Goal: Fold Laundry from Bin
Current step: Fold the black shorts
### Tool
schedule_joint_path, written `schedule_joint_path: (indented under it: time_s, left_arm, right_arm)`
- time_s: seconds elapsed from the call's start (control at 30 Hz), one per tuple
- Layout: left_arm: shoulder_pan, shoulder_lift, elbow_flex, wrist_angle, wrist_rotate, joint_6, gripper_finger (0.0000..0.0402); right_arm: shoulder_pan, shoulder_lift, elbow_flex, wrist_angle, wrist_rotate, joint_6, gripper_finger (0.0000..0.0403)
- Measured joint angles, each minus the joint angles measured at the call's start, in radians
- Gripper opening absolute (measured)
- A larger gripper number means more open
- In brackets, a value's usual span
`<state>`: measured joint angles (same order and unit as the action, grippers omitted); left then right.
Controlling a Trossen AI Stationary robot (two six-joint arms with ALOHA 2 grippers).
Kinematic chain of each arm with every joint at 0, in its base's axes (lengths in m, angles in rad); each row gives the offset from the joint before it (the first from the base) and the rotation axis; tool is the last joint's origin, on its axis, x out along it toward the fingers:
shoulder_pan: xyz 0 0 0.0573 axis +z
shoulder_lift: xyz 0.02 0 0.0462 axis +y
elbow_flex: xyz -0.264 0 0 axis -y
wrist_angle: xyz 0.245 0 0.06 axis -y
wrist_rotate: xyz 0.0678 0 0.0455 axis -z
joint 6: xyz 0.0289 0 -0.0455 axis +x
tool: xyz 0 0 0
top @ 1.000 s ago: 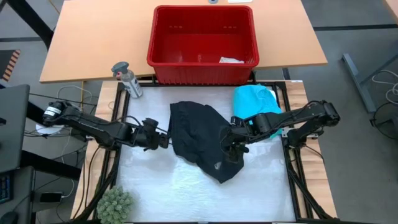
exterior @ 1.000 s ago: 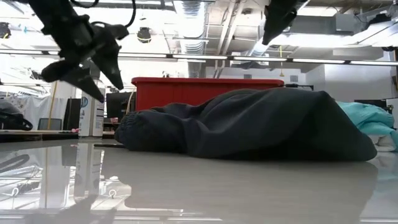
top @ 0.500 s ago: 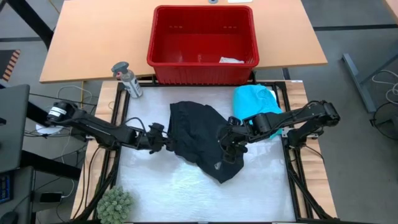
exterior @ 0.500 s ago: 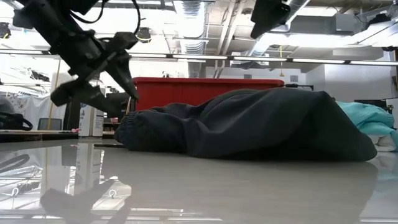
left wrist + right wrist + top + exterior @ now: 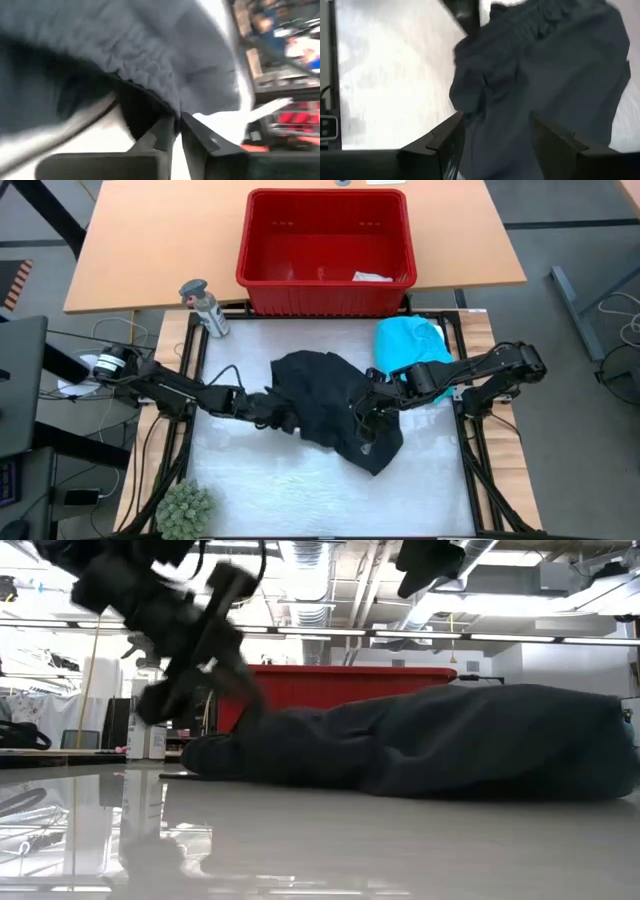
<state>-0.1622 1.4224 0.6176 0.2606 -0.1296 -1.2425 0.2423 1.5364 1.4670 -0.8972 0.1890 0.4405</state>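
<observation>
Black soft garment (image 5: 335, 405) lay crumpled mid-desk, its long axis slanting from the far left toward the near right. My left hand (image 5: 176, 131) had pinched shut on its left hem; my right hand (image 5: 495, 142) straddled the cloth, fingers partly open. Overhead showed the turquoise shirt (image 5: 410, 345) and red slotted plastic bin (image 5: 326, 250).

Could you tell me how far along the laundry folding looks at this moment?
Done: the black garment and turquoise shirt are out of the red bin.
In hand: the left gripper is shut on the black garment's edge; the right gripper is open over it.
Left: nothing is folded; a small pale piece remains inside.
</observation>
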Motion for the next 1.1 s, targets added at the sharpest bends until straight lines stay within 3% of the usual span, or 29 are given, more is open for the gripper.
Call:
schedule_joint_path:
  time_s: [0.2, 0.3, 0.6, 1.1]
  left_arm:
    - [0.083, -0.047, 0.119, -0.027, 0.007, 0.091, 0.0002]
    - [0.128, -0.050, 0.179, -0.023, 0.064, 0.129, 0.0002]
    - [0.199, -0.047, 0.314, -0.071, 0.156, 0.211, 0.0002]
    - [0.223, -0.047, 0.332, -0.082, 0.152, 0.229, 0.0002]
  right_arm:
    - [0.053, 0.000, 0.001, 0.093, -0.004, -0.137, 0.0221]
    - [0.062, 0.001, 0.026, 0.103, 0.019, -0.176, 0.0219]
    - [0.031, 0.000, 0.086, 0.091, 0.306, -0.178, 0.0219]
    - [-0.011, 0.115, 0.084, 0.117, 0.310, -0.205, 0.0261]
